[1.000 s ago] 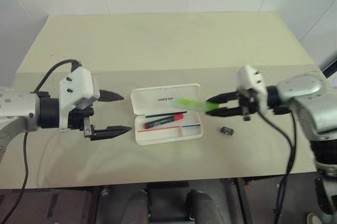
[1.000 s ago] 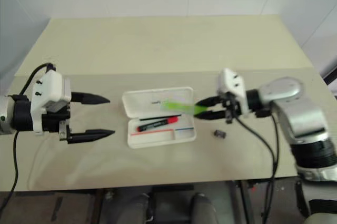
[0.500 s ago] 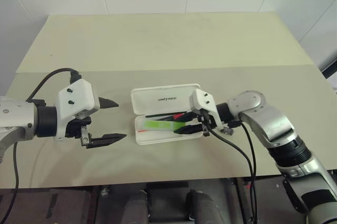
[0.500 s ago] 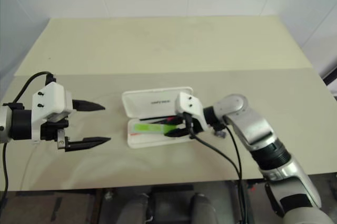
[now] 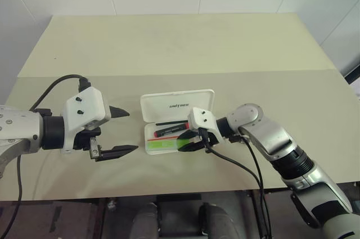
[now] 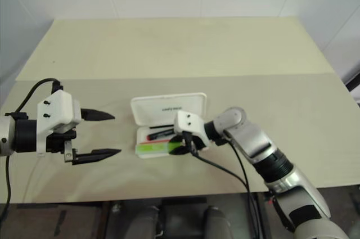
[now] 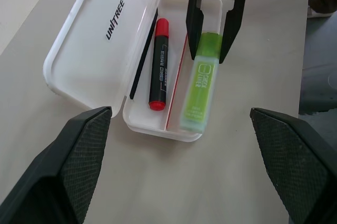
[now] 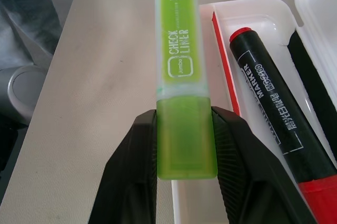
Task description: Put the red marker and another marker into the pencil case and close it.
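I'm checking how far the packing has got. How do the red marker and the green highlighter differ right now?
The red marker lies free inside the pencil case tray; the green highlighter sits at the tray's near edge, one end between the right gripper fingers. The red marker is slimmer, with a black middle section; the green highlighter is wider and lime-green all over. They lie roughly parallel and are similar in length.

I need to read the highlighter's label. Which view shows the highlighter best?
The right wrist view: the highlighter is close, label legible, its cap between the right gripper's fingers. The left wrist view shows it whole along the case's edge. Both eye views show only a small green strip.
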Robot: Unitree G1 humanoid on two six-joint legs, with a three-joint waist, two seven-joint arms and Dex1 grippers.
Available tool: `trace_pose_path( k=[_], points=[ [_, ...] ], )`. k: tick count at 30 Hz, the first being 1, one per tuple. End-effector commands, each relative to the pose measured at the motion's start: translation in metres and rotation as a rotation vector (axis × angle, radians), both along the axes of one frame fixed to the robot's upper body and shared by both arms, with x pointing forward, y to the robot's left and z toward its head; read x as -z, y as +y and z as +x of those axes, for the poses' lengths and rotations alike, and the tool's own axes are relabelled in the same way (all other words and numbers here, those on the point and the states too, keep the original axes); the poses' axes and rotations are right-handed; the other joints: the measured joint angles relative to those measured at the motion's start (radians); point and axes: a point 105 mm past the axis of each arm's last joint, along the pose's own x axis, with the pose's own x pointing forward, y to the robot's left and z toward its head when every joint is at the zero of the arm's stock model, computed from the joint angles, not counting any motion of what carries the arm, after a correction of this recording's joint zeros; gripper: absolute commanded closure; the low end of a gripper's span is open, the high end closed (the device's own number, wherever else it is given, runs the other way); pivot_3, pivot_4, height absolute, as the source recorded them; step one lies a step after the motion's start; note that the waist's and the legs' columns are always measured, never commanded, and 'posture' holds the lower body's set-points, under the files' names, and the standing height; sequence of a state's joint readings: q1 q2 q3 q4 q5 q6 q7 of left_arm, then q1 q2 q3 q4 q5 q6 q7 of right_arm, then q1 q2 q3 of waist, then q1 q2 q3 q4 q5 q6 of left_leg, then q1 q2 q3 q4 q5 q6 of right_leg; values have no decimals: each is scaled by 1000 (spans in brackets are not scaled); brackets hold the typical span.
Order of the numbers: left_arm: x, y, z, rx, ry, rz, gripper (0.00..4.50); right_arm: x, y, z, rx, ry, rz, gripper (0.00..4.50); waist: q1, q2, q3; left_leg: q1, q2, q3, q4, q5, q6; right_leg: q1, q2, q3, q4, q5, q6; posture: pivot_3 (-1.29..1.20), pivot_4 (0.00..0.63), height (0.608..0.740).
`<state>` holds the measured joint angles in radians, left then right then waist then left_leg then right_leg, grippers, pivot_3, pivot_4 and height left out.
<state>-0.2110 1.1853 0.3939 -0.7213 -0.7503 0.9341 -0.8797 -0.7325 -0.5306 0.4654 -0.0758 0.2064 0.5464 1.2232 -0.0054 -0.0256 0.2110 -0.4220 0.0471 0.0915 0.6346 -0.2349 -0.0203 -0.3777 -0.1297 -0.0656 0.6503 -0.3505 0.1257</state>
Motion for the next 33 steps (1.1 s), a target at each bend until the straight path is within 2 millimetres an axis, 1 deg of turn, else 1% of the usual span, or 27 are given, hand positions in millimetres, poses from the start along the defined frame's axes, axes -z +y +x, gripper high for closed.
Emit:
trace_pose_path(
  k=[1,5,6,8,9,12,14,16,18,20,22,25,27,33],
  points=[
    [-10,-2,-1,11,-45,0,0,-11,2,1,-21,-40,19,1697,0,0,0,0,0,0,0,0,0,0,0,0,0,0,0,0,150,740],
    [-10,-5,1,27,-48,-5,0,-11,-3,0,-16,-43,11,268,0,0,0,0,0,0,0,0,0,0,0,0,0,0,0,0,150,740],
    [-10,-5,2,31,-48,-6,0,-11,-4,0,-14,-44,9,23,0,0,0,0,0,0,0,0,0,0,0,0,0,0,0,0,150,740],
    [-12,-8,2,57,-54,-15,0,-14,-12,0,-4,-50,5,23,0,0,0,0,0,0,0,0,0,0,0,0,0,0,0,0,150,740],
    [-13,-10,2,76,-58,-23,0,-16,-19,-2,-3,-48,0,23,2,0,0,0,0,0,0,0,0,0,0,0,0,0,0,0,150,740],
    [-15,-22,2,155,-60,-51,0,-29,-54,-23,-38,0,8,23,20,0,0,-1,0,0,0,0,1,0,0,-1,-2,0,0,0,150,740],
    [-14,-26,3,176,-56,-57,0,-37,-69,-29,-23,11,16,23,20,-1,-1,-1,0,0,1,-2,1,1,0,-1,-4,0,0,0,150,740],
    [-11,-29,6,191,-49,-62,0,-45,-92,-26,69,-13,9,23,16,-1,-1,-1,0,0,2,-2,1,1,0,0,-5,0,0,0,150,740],
    [-8,-33,9,216,-43,-72,0,-50,-126,-12,242,-52,-27,23,12,-1,-1,0,0,1,2,-2,1,1,1,0,-4,0,0,0,150,740],
    [-7,-37,11,239,-40,-79,0,-45,-152,-1,369,-83,-87,23,10,-2,-1,0,0,1,3,-2,1,1,1,0,-5,0,0,0,150,740],
    [-7,-40,13,257,-39,-81,0,-36,-169,8,446,-103,-141,23,4,-2,-1,0,0,2,3,-2,1,1,0,1,-5,0,0,0,150,740],
    [-7,-42,17,275,-44,-79,0,-26,-183,16,499,-98,-173,23,1,-1,-1,1,0,2,3,-2,1,0,1,2,-4,0,0,0,150,740],
    [-8,-42,19,280,-47,-77,0,-19,-189,20,516,-88,-189,23,2,-1,-1,1,0,2,3,-2,1,0,1,2,-4,0,0,0,150,740],
    [-9,-39,17,269,-50,-70,0,-4,-191,20,509,-51,-198,23,3,-1,-1,0,0,2,4,-2,1,0,1,2,-4,0,0,0,150,740]
  ],
)
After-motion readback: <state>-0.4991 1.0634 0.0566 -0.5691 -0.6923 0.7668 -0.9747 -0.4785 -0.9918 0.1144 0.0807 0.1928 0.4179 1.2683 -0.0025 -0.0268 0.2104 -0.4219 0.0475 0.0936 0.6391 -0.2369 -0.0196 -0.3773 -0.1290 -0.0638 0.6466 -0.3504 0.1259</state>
